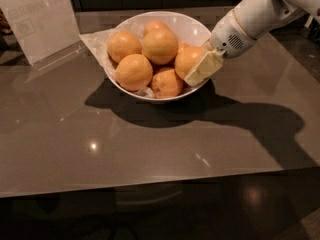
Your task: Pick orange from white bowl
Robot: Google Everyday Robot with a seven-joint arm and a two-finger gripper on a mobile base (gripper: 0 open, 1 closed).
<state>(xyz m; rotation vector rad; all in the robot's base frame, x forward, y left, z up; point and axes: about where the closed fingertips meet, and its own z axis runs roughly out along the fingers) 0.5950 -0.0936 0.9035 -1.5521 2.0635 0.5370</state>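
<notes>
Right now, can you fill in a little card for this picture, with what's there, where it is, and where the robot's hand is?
table: glossy grey table
bowl: white bowl, in the middle
oranges: oranges, at least six showing, piled in the bowl
nearest orange: rightmost orange
gripper: gripper, at the bowl's right rim by that orange; contact unclear
paper: crumpled white paper, poking out left of the bowl
top left: clear sign stand

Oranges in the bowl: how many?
6 oranges: back-left, back, centre, front-left, front, right beside the gripper at the right rim of the white bowl. More may be hidden.
</notes>
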